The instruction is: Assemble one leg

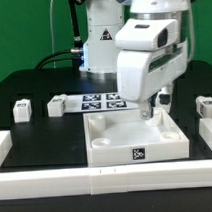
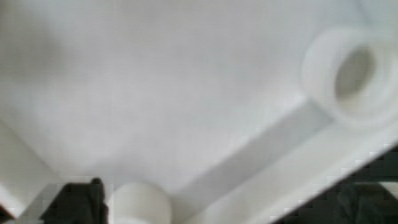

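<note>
The large white square panel (image 1: 130, 133) lies in the middle of the black table. My gripper (image 1: 154, 108) hangs low over its back right corner. In the wrist view the gripper (image 2: 222, 208) is close above the panel (image 2: 160, 90), and its dark fingers (image 2: 80, 200) stand far apart at the frame's edge. One corner socket of the panel, rounded and white, stands next to one finger with a gap to the other. A round corner recess (image 2: 356, 75) shows further off. Loose legs lie at the exterior view's left (image 1: 22, 110) (image 1: 59, 103) and right (image 1: 206, 107).
The marker board (image 1: 102, 98) lies behind the panel. A white rail (image 1: 107, 179) runs along the table's front, with side walls at the exterior view's left (image 1: 2, 147) and right (image 1: 209, 137). The arm's base (image 1: 96, 39) stands at the back.
</note>
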